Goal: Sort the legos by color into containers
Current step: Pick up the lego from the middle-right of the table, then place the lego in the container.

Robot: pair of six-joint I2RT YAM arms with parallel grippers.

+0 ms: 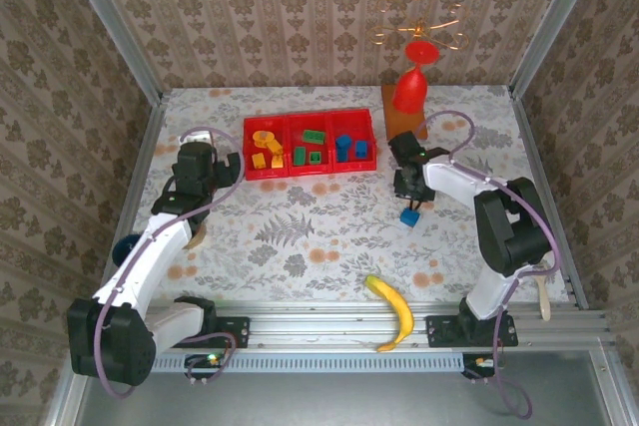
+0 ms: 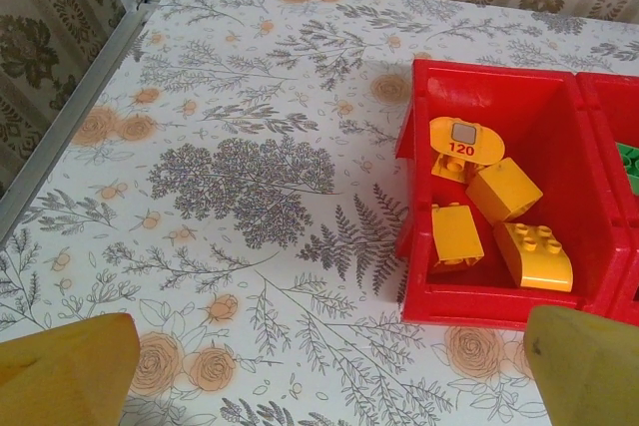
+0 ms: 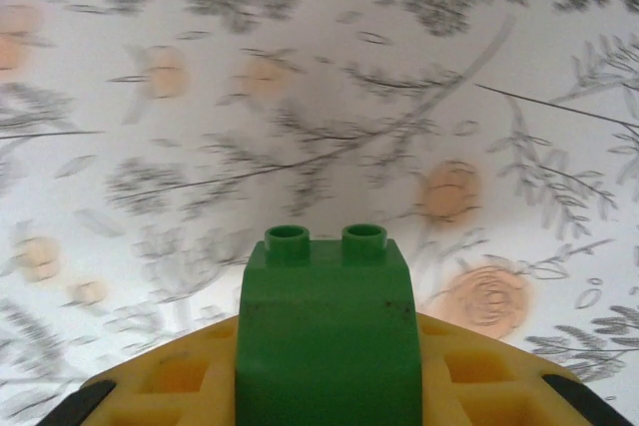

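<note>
Legos [image 1: 268, 155] are mostly sitting in the red tray [image 2: 469, 308] already: orange-yellow ones [image 2: 504, 192] in one end compartment, green ones [image 1: 311, 154] in the middle, blue ones [image 1: 349, 147] at the other end. Left gripper [image 2: 319, 381] is hanging with its fingers [image 2: 70, 366] spread wide, gripping nothing. The yellow compartment is lying just ahead of them, off toward one fingertip. Right gripper [image 3: 326, 386] is squeezing a green brick [image 3: 326, 316] between its pads, studs facing out past the fingertips, with the flowery table [image 3: 300, 97] beyond. Overhead, a loose blue brick [image 1: 409, 216] is lying right by that gripper's fingers, on the side away from the tray. Can't tell if it's touching them.
</note>
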